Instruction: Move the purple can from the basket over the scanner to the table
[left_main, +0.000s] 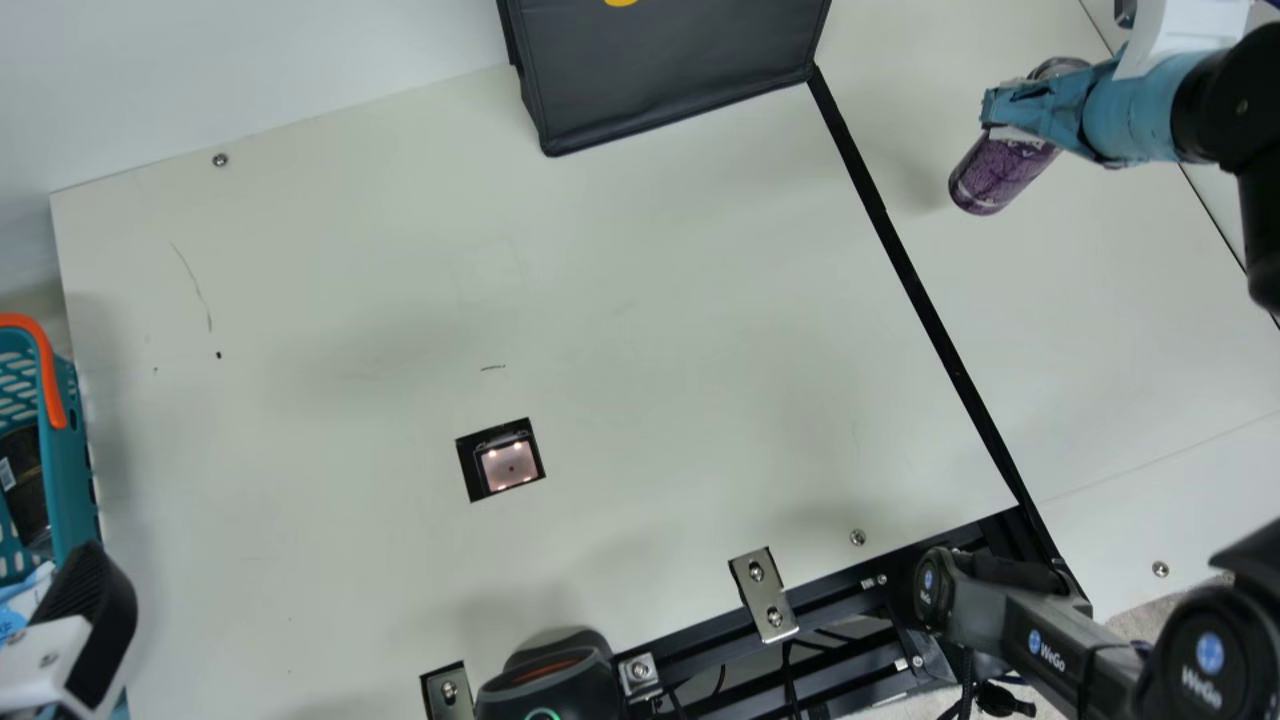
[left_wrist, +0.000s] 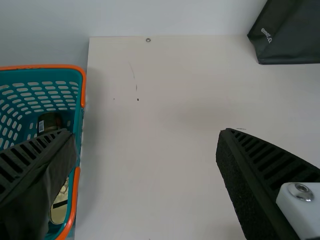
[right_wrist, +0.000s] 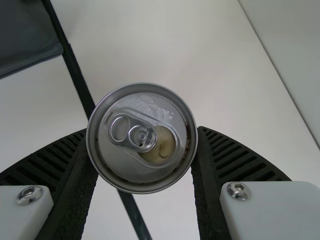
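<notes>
Can (left_main: 990, 182), purple-patterned, is held by the right jaws.
Silver lid (right_wrist: 150, 107) bears a pull tab (right_wrist: 131, 134); left jaws stand wide.

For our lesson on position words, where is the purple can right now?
In the main view's upper right, the purple can is held in the right gripper, right of the black strip.

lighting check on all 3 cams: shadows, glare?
Main view: soft, diffuse shadows on the table, one beside the can; bright spots in the scanner. Left wrist view: soft shadow along the basket. Right wrist view: mild highlights on the can's lid, no washed-out glare.
</notes>
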